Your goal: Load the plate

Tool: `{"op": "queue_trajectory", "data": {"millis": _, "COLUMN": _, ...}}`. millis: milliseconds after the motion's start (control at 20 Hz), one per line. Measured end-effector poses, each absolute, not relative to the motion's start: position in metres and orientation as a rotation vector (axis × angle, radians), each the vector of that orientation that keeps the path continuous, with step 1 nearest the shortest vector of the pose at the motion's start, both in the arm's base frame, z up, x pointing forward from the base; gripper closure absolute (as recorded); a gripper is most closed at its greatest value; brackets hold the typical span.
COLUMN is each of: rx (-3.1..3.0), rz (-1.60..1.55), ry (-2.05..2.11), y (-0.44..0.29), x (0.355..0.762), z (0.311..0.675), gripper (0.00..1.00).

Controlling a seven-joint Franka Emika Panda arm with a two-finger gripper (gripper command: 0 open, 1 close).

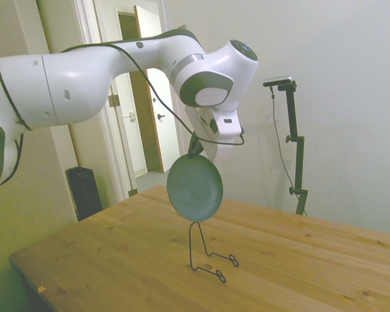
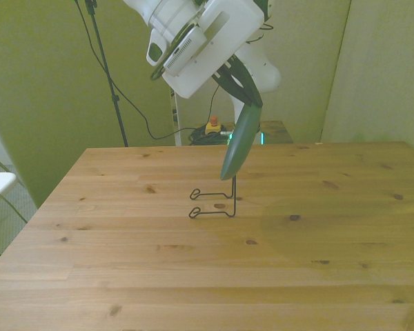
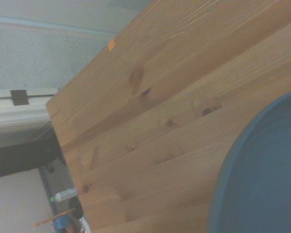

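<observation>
1. Here the gripper [image 2: 243,93] pinches the top rim of the plate [image 1: 195,184], its dark fingers closed on the edge, so the plate hangs below it on edge rather than flat.
2. Held this way, the plate is nearly upright and tilted a little; in the front view it shows as a thin slanted sliver. That pose seems meant for sliding it into a stand, not for laying it down.
3. The plate hangs in the air above the wire rack [image 1: 210,255], its lower rim just over the rack's upright loop. Whether they touch I cannot tell.
4. The rack stands on the wooden table [image 2: 124,262], near the middle, with its two feet reaching toward the front view's left.
5. The plate is round, shallow and plain, a dull teal, with a raised rim; the wrist view shows its hollow [image 3: 262,184] close up.
</observation>
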State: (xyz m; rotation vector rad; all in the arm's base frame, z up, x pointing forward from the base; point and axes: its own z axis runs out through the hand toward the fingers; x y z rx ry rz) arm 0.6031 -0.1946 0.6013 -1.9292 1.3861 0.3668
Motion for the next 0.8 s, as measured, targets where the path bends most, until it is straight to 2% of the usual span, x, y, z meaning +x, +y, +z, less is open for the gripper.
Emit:
{"op": "queue_trajectory", "data": {"millis": 350, "rx": -1.820, "rz": 0.410, "ry": 1.381, "y": -0.240, "x": 0.579, "z": 0.610, "gripper": 1.00}}
{"op": "queue_trajectory", "data": {"millis": 800, "rx": -1.797, "rz": 0.525, "ry": 1.378, "y": -0.269, "x": 0.581, "z": 0.576, "gripper": 1.00}}
